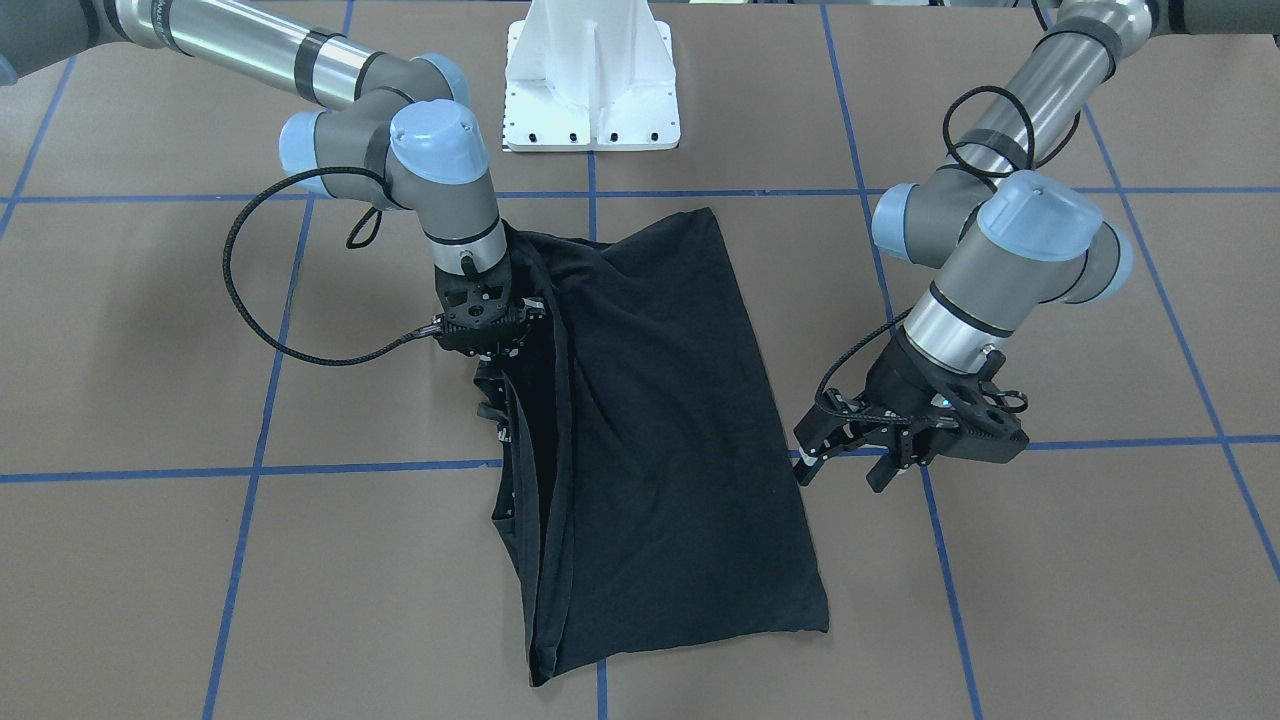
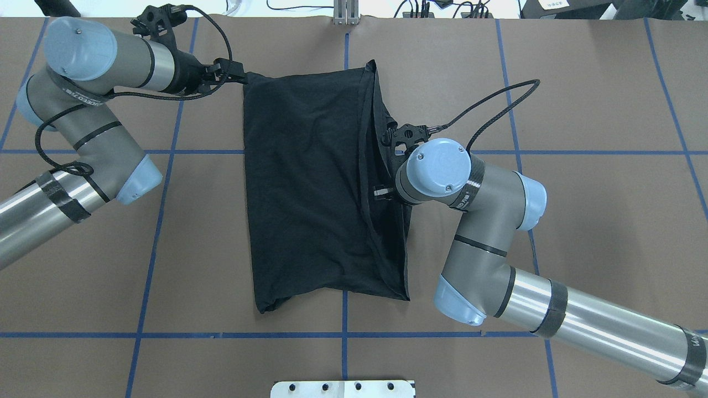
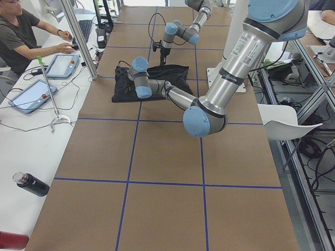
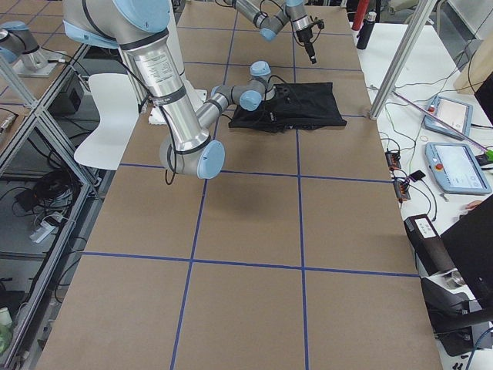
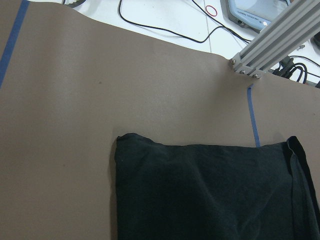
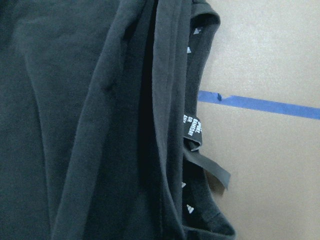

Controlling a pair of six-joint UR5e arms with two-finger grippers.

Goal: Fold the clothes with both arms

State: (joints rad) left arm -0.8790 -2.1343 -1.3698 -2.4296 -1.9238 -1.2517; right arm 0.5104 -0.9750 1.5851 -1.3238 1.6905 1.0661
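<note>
The clothes are one black T-shirt (image 1: 660,430), folded lengthwise into a long strip (image 2: 310,188) on the brown table. Its loose edges, collar and black neck label (image 6: 192,131) lie along the side toward my right arm. My right gripper (image 1: 490,385) points straight down onto that edge, where the fabric rises a little toward it. Its fingers are lost against the black cloth, so I cannot tell whether they hold it. My left gripper (image 1: 845,472) hovers open just off the shirt's opposite long edge, near the far corner (image 2: 239,74), with nothing between its fingers. The shirt's logo is hidden.
The white pedestal base (image 1: 592,80) stands at the robot's side of the table. Blue tape lines (image 2: 345,152) cross the brown surface. An aluminium post (image 5: 275,35) and cables sit past the far edge. A person (image 3: 21,31) works at a side bench with tablets and a bottle (image 3: 30,184).
</note>
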